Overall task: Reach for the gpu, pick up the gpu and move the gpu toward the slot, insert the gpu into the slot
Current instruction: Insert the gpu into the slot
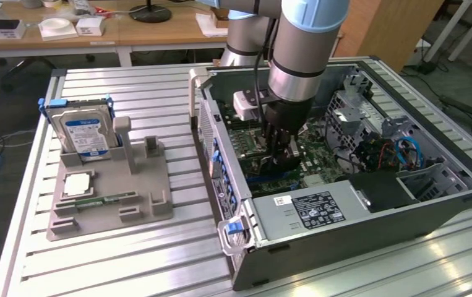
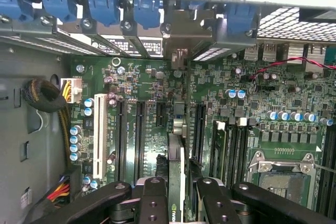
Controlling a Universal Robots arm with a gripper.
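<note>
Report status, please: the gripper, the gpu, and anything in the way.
Gripper shut on the gpu, inside the open case. The gpu edge-on, low over the motherboard; seating cannot be told. Nothing seen blocking it.

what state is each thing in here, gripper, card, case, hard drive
thin dark gpu card: gripped edge-on over the green motherboard
black gripper: shut on the gpu card
dark grey metal computer case: side open
silver blue-labelled hard drive: upright in the grey stand

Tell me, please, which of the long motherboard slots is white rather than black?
The white slot beside the column of blue-capped capacitors, nearest the bundled cables. The other long slots alongside it are all black.
</note>
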